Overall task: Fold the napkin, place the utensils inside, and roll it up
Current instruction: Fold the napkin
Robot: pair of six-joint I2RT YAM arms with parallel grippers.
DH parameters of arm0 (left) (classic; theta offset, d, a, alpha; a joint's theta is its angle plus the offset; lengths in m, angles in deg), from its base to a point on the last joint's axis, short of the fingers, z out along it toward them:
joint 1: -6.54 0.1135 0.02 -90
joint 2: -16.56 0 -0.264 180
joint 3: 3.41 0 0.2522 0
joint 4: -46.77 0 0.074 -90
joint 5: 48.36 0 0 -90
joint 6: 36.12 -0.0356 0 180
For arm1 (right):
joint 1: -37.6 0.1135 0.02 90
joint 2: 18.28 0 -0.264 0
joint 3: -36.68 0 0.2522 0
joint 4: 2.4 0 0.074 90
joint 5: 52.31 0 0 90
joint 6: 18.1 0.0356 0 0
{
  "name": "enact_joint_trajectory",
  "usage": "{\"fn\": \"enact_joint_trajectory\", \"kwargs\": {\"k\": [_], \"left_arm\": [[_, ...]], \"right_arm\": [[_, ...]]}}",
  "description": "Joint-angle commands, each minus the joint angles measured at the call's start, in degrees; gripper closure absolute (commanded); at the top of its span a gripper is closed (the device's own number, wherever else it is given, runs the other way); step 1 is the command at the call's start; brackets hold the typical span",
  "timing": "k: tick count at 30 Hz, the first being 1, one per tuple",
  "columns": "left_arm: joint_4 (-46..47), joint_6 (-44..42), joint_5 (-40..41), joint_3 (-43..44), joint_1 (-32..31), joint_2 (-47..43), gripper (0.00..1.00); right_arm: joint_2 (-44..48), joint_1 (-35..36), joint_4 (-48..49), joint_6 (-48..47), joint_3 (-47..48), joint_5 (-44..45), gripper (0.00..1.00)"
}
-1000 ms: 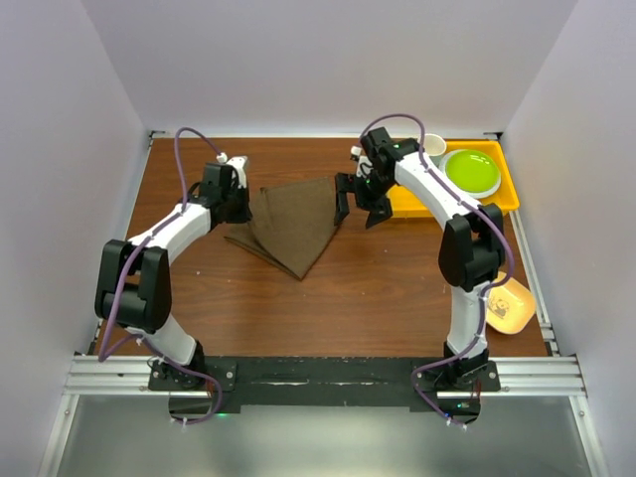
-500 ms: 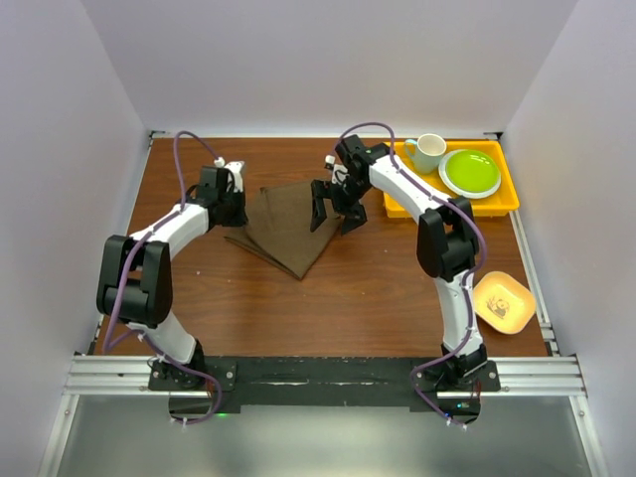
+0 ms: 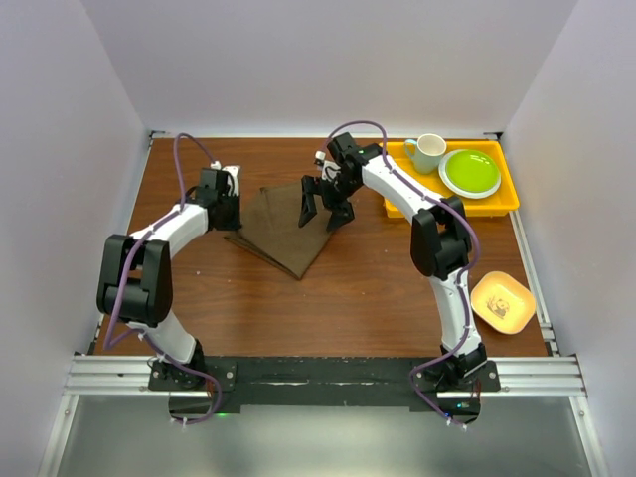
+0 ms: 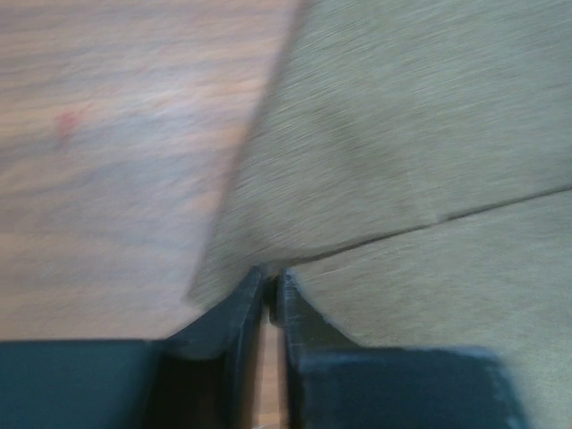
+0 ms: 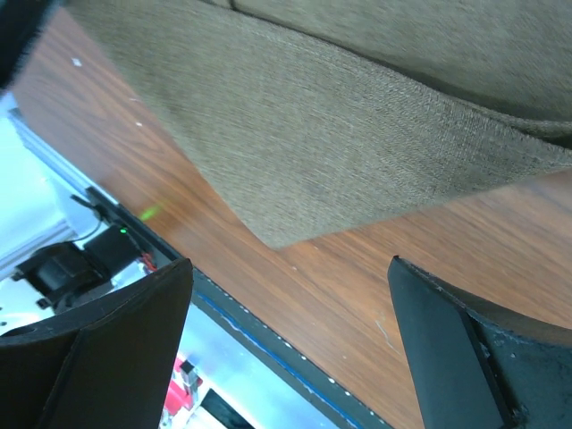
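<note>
The left hand (image 4: 271,281), tips barely apart, meets a corner of the dark brown soft cloth napkin (image 3: 283,229), grip unclear; beneath the wide-spread right hand (image 3: 323,209) lies its edge.

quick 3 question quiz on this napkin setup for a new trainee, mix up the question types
1. True or false: the right pincer stands wide open over the right side of the napkin, holding nothing.
2. Which things sit in the yellow tray?
A) a green plate and a white mug
B) a spoon and a bowl
C) a bottle and a fork
3. Short answer: which arm's pincer is at the napkin's left edge?

Key
1. True
2. A
3. The left pincer
</note>
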Motion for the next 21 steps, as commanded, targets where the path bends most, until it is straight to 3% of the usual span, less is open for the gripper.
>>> {"fn": "enact_joint_trajectory", "kwargs": {"k": [1,4,5,7,10,11,14,19,21], "left_arm": [[-8.60,4.94,10.78,4.95,0.69,-3.12,0.69],[-10.64,9.43,8.17,5.75,0.60,-6.55,0.54],[-10.21,9.97,6.85,5.67,0.60,-7.25,0.42],[-10.81,11.37,3.16,6.36,0.60,-7.53,0.39],[-7.33,12.08,-7.20,6.20,0.60,-6.30,0.52],[-5.91,12.95,-13.32,5.50,0.60,-5.34,0.61],[-1.60,16.03,-19.69,2.16,0.60,-2.44,0.81],[-2.29,12.70,-16.37,1.18,1.48,2.05,0.96],[-1.86,11.30,-14.53,0.40,2.36,3.02,0.98]], "right_arm": [[-0.67,0.39,4.80,2.74,2.65,-3.29,0.05],[-1.02,0.39,5.25,2.84,2.73,-3.38,0.05],[-1.37,0.30,5.16,2.31,2.91,-3.03,0.05],[-1.55,0.13,5.59,1.87,2.73,-3.12,0.05],[-1.81,0.21,7.43,2.22,1.77,-3.38,0.06],[-2.34,0.04,7.62,2.31,1.85,-3.38,0.07],[-3.13,-0.92,9.20,2.66,1.86,-3.47,0.18],[-4.89,-1.90,10.26,2.75,1.85,-3.56,0.44],[-5.33,-2.07,10.34,2.05,1.07,-2.59,0.47]]}}
